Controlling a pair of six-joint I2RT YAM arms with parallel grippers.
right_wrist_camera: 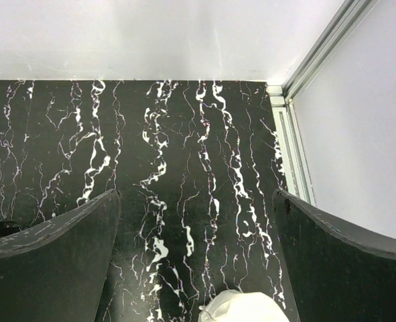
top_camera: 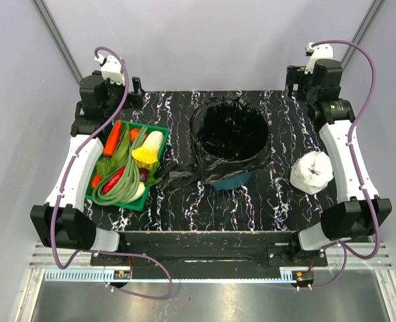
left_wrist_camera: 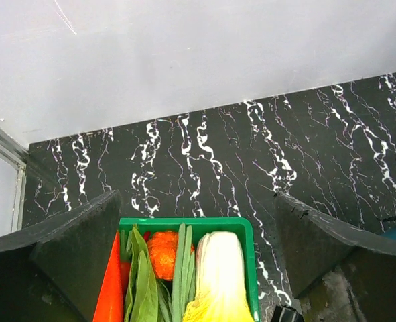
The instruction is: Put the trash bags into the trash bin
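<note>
Large trash bag (top_camera: 231, 134): opened out inside the trash bin (top_camera: 236, 181), its mouth folded down over the rim; it looks seated already
Small folded trash bag (top_camera: 179, 176): lying flat on the counter (top_camera: 285, 208), just beside the bin's left side, between it and the vegetable tray (left_wrist_camera: 184, 221)
How it will handle: thin glossy film, very light, floppy and slick; the bundle is likely to unfold or slide rather than lift as one piece
Where to take hold: pinch a raised crease or the thick folded edge, from above, catching several layers at once
Left end effector (left_wrist_camera: 194, 198): jaws spread wide, nothing between them, hovering above the tray's far end
Right end effector (right_wrist_camera: 198, 194): jaws spread wide, empty, near the right rear corner, above a white crumpled wad (top_camera: 311, 173)
Surface: smooth black marbled counter; black film on it is hard to make out
Room: pale back wall (top_camera: 204, 47) and side panels close in; the left arm looks nearer the bundle
</note>
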